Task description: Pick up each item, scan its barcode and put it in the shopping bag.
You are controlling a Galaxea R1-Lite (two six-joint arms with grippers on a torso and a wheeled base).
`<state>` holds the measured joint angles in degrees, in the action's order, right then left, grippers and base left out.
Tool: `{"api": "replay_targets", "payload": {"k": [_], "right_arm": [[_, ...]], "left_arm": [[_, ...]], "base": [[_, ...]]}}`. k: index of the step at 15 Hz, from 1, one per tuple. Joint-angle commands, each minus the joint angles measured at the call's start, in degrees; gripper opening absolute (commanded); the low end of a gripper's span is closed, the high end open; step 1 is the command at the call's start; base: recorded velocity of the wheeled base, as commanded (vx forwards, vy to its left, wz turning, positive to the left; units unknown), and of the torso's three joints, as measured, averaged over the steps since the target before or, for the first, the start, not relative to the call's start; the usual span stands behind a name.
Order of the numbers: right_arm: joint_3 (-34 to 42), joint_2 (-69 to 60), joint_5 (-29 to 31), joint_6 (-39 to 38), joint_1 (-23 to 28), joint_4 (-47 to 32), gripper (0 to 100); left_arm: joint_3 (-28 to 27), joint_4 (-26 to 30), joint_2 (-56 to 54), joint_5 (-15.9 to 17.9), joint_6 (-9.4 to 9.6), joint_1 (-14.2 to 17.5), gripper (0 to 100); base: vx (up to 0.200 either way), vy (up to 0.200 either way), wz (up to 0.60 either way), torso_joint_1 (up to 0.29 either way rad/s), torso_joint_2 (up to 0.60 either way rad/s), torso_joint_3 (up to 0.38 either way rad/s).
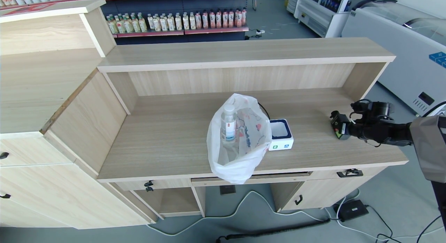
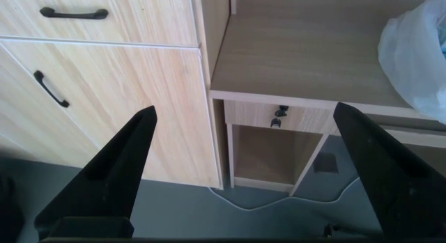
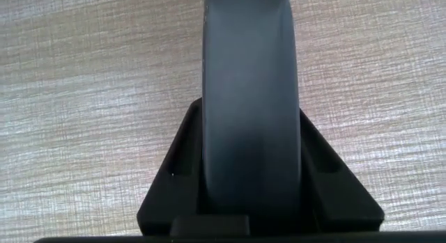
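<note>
A white plastic shopping bag [image 1: 244, 156] stands open at the middle of the wooden counter [image 1: 167, 138], with a clear bottle [image 1: 228, 122] upright inside it. Touching the bag's right side is a white barcode scanner [image 1: 280, 133] with a blue-rimmed top. My right gripper [image 1: 340, 127] hovers over the counter's right end, shut on a small dark item [image 1: 337, 126] with red and green marks. That item [image 3: 251, 97] appears as a grey rounded body between the black fingers [image 3: 174, 180]. My left gripper [image 2: 244, 111] hangs open and empty, well above the counter's left front, with the bag [image 2: 418, 55] off to one side.
A raised shelf [image 1: 244, 54] backs the counter and a tall cabinet [image 1: 41, 96] stands on the left. Drawers with dark handles [image 1: 349, 172] sit under the front edge. Cables [image 1: 271, 229] lie on the floor. Store shelves of bottles [image 1: 177, 21] and freezers [image 1: 400, 44] stand behind.
</note>
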<state>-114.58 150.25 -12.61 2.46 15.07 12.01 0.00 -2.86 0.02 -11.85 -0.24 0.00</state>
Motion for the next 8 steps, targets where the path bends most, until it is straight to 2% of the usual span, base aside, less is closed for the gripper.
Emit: {"api": "replay_targets", "payload": {"k": [1, 3, 5, 6, 8], "right_arm": [[-0.01, -3.47, -0.05, 0.0, -0.04, 0.21, 0], [-0.01, -10.06, 0.12, 0.61, 0.05, 0.21, 0], [0.94, -18.68, 0.21, 7.64, 0.75, 0.56, 0], [8.67, -25.18, 0.04, 13.53, 1.98, 3.72, 0], [28.97, -38.72, -0.23, 21.97, 2.33, 16.12, 0]], "left_arm": [[0.0, -0.04, -0.02, -0.02, -0.02, 0.0, 100], [0.0, -0.04, -0.02, -0.02, -0.02, 0.0, 100], [0.0, -0.04, -0.02, -0.02, -0.02, 0.0, 100], [0.0, -0.04, -0.02, -0.02, -0.02, 0.0, 100], [0.0, -0.04, -0.02, -0.02, -0.02, 0.0, 100]], "base": [[0.0, 0.0, 0.0, 0.0, 0.0, 0.0], [0.0, 0.0, 0.0, 0.0, 0.0, 0.0], [0.0, 0.0, 0.0, 0.0, 0.0, 0.0], [0.0, 0.0, 0.0, 0.0, 0.0, 0.0], [0.0, 0.0, 0.0, 0.0, 0.0, 0.0]]}}
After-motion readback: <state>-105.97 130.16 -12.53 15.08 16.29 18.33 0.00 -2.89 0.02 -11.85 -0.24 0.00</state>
